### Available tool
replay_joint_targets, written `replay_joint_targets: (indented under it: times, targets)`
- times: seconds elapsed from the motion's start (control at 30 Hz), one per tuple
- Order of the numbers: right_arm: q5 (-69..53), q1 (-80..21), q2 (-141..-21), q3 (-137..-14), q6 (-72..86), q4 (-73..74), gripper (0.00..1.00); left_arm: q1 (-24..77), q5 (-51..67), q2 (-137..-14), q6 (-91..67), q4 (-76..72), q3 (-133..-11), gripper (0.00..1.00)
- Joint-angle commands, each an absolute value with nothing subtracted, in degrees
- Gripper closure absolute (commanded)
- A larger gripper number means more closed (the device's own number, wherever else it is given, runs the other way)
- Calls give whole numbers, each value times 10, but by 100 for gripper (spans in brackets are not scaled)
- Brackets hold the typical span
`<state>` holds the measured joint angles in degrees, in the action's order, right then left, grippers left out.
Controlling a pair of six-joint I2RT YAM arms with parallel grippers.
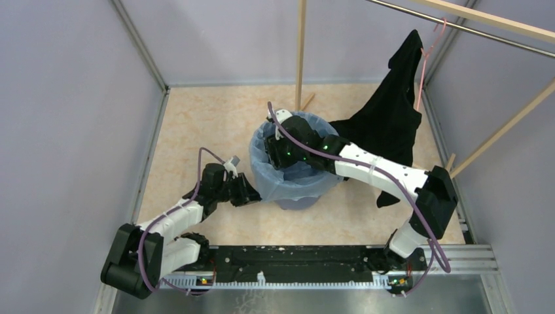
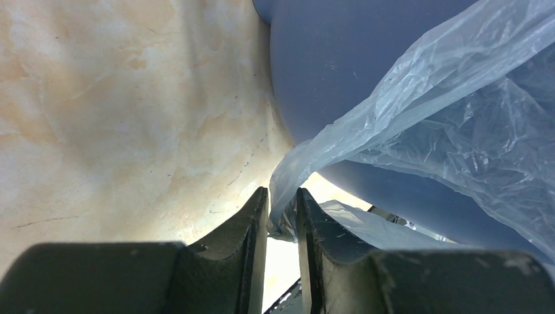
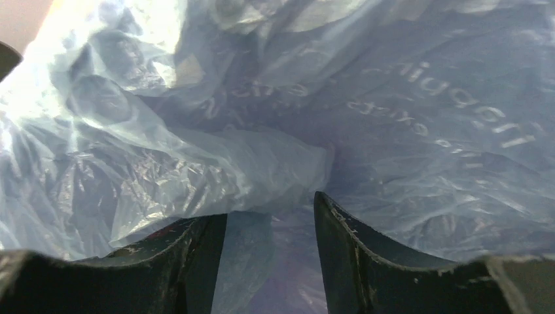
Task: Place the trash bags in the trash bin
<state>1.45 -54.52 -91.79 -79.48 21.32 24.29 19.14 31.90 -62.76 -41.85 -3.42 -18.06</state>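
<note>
**A:** Nearest first?
**B:** The left gripper [image 2: 281, 196] is pinched almost closed on a strip of the trash bag [image 2: 425, 98], beside the trash bin [image 2: 327, 65]. There is open floor [image 1: 196, 131] to its left.
**A:** Farther in?
**B:** The bag drapes over the rim. The right gripper [image 3: 271, 209] is inside, jaws half apart with film between them; I can't tell whether it grips.

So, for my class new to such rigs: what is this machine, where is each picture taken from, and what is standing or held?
Two robot arms with two-finger grippers. One picture looks down from above; the others are from each wrist. On the surface stands a round blue plastic bin, lined with a thin translucent light-blue plastic bag. The left gripper pinches the bag's edge outside the bin. The right gripper is inside, film between its parted jaws; grip unclear.
</note>
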Motion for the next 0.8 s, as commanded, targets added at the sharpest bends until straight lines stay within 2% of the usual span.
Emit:
replay_joint_targets:
  times: [0.0, 0.13, 0.23, 0.43, 0.67, 0.77]
  targets:
    - [84, -532, -898, -821, 202, 277, 45, 193, 328, -618, -412, -53, -180, 70]
    - [218, -529, -876, -826, 137, 364, 36, 193, 331, -619, -412, -58, -178, 67]
    - [250, -528, -869, -799, 114, 375, 31, 192, 332, -624, -409, -61, -177, 66]
    - [177, -529, -924, -788, 141, 330, 22, 192, 338, -626, -404, -61, -176, 65]
    - [40, -529, -1012, -783, 185, 213, 21, 192, 339, -602, -401, -39, -182, 62]
    - [42, -529, -1021, -794, 184, 219, 21, 192, 335, -597, -396, -27, -190, 61]
